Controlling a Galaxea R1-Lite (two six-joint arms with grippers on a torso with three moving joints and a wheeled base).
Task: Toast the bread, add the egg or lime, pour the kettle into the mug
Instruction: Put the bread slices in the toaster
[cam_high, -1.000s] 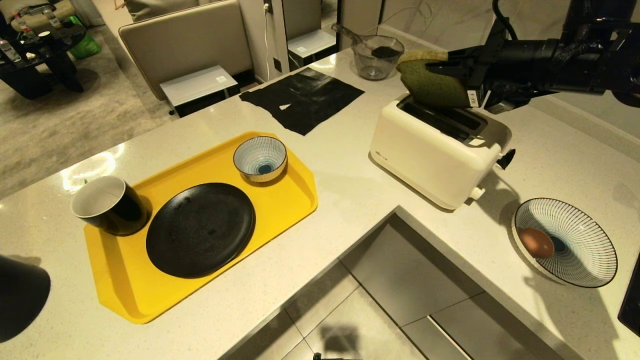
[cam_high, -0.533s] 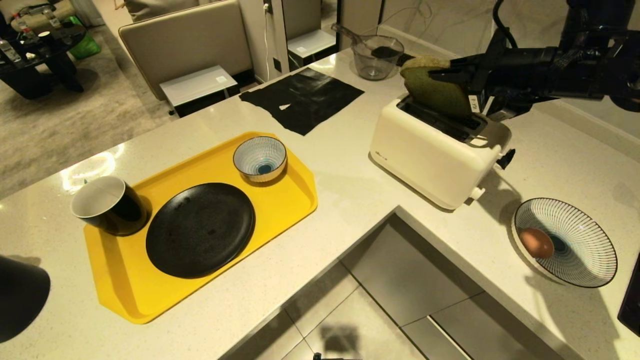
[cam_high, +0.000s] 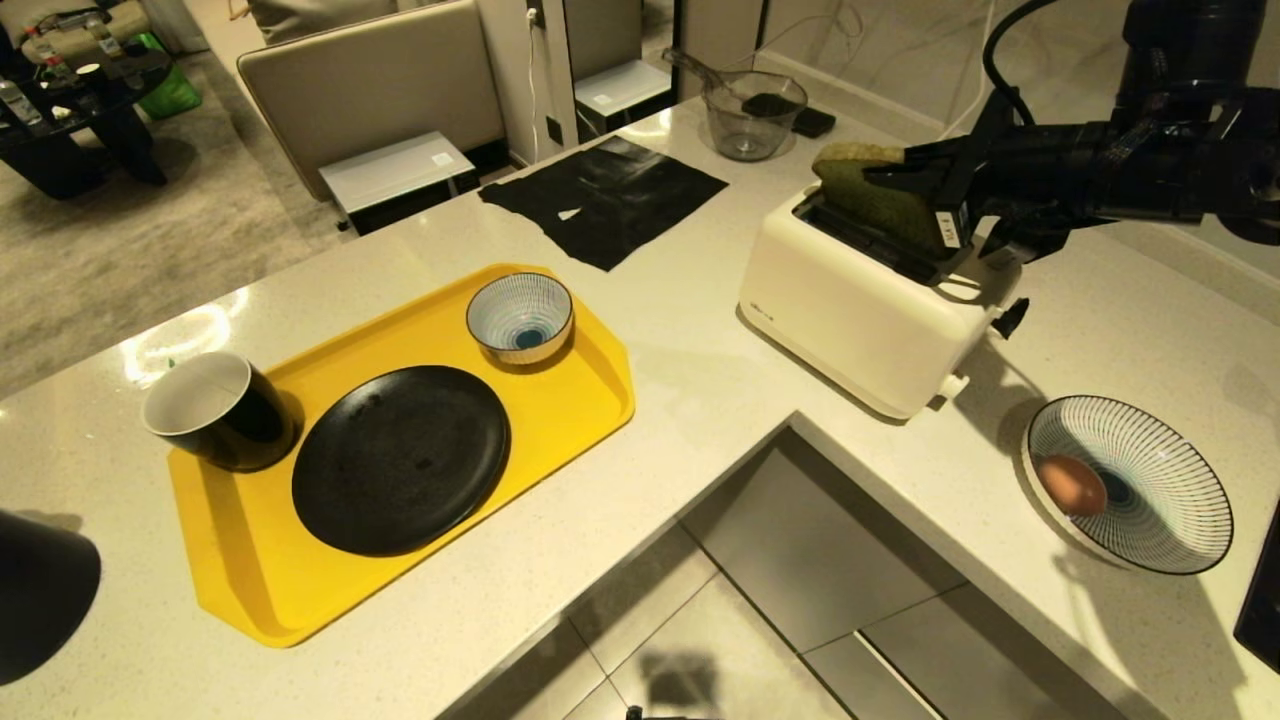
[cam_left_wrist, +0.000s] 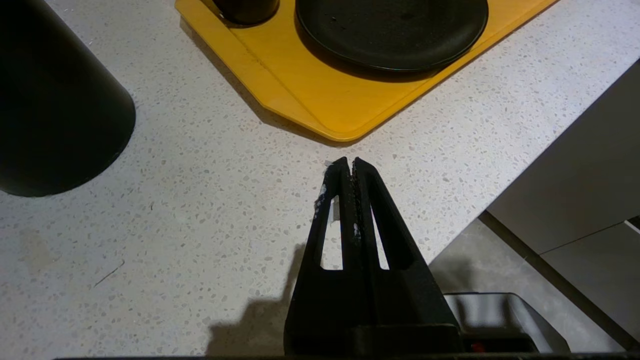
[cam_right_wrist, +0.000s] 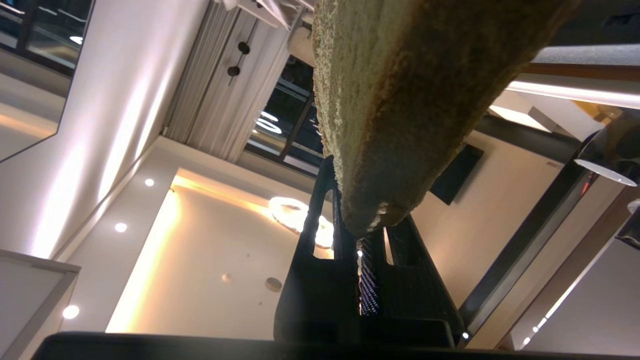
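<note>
The bread (cam_high: 868, 192), green-faced with a tan crust, stands on edge with its lower part inside the rear slot of the white toaster (cam_high: 860, 310). My right gripper (cam_high: 900, 172) reaches in from the right, shut on the slice's upper edge; the right wrist view shows the bread (cam_right_wrist: 400, 100) pinched between the fingers (cam_right_wrist: 320, 210). An egg (cam_high: 1072, 484) lies in the wide striped bowl (cam_high: 1170, 520) at the right. The mug (cam_high: 215, 410) stands on the yellow tray (cam_high: 580, 400). The kettle (cam_left_wrist: 55, 95) is a black shape at the near left. My left gripper (cam_left_wrist: 350, 162) is parked, shut and empty, over the counter.
A black plate (cam_high: 400, 458) and a small striped bowl (cam_high: 520, 316) share the tray. A black mat (cam_high: 605, 195) and a glass measuring jug (cam_high: 752, 112) lie at the back. The counter is L-shaped, with its inner edge (cam_high: 790, 420) dropping to the floor.
My right gripper has come down and slightly right with the bread, so the slice went from tilted above the toaster to partly sunk in the slot. Nothing else moved.
</note>
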